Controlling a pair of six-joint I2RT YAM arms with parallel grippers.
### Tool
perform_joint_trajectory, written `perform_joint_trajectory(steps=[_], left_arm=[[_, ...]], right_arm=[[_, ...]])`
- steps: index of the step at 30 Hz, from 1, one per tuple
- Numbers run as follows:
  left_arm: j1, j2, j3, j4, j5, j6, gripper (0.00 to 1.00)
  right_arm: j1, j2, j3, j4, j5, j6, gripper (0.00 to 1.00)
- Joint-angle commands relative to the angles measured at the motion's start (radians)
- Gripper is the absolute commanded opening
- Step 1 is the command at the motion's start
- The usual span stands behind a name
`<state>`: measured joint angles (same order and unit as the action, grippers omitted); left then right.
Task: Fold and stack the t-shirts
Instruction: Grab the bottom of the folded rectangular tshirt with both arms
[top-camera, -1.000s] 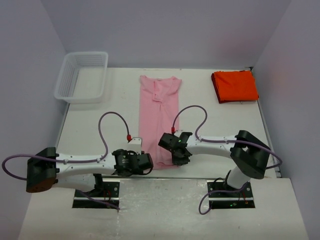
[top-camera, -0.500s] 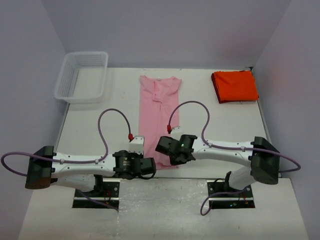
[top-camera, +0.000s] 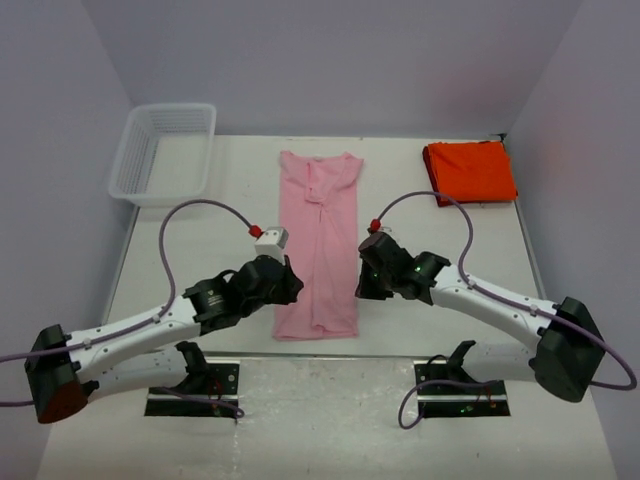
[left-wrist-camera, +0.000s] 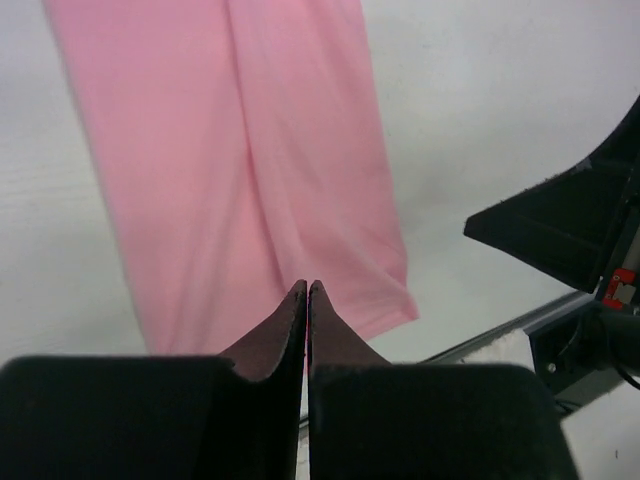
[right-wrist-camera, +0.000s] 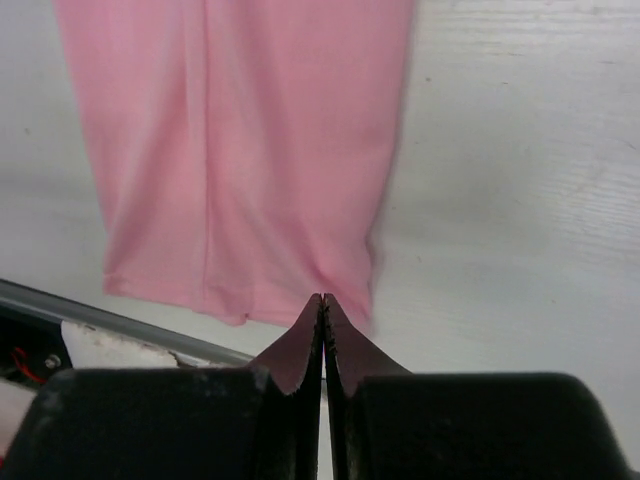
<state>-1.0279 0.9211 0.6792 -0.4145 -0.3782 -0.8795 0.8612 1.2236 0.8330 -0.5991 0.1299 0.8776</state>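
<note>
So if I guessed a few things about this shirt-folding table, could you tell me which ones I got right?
1. The pink t-shirt lies as a long narrow strip down the middle of the table. True.
2. The orange-red t-shirt sits inside the white basket. False: it lies folded on the table at the far right corner, and the basket is at the far left.
3. The left gripper and the right gripper both have their jaws shut. True.
4. The two shirts are already stacked. False: they lie well apart, with bare table between them.
</note>
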Motion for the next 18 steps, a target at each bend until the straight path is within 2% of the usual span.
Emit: perform_joint_trajectory(steps=[1, 5, 7, 13, 18], left_arm=[[0.031, 0.126, -0.062, 0.274, 0.29, 0.122, 0.0], [0.031, 0.306, -0.09, 0.457, 0.432, 0.106, 0.0], [0.032, 0.346, -0.102, 0.528, 0.481, 0.097, 0.0], [0.031, 0.409, -0.106, 0.56, 0.504, 0.097, 0.0], [0.031, 0.41, -0.122, 0.54, 0.481, 0.093, 0.0]], right_arm=[[-0.024, 0.048, -0.014, 0.139, -0.156, -0.057, 0.0], [-0.056, 0.115, -0.012, 0.199, -0.239, -0.057, 0.0], [-0.077, 0.157, -0.009, 0.217, -0.297, -0.066, 0.0], [-0.152, 0.282, -0.025, 0.327, -0.504, -0.075, 0.0], [-0.157, 0.362, -0.015, 0.358, -0.569, -0.068, 0.0]])
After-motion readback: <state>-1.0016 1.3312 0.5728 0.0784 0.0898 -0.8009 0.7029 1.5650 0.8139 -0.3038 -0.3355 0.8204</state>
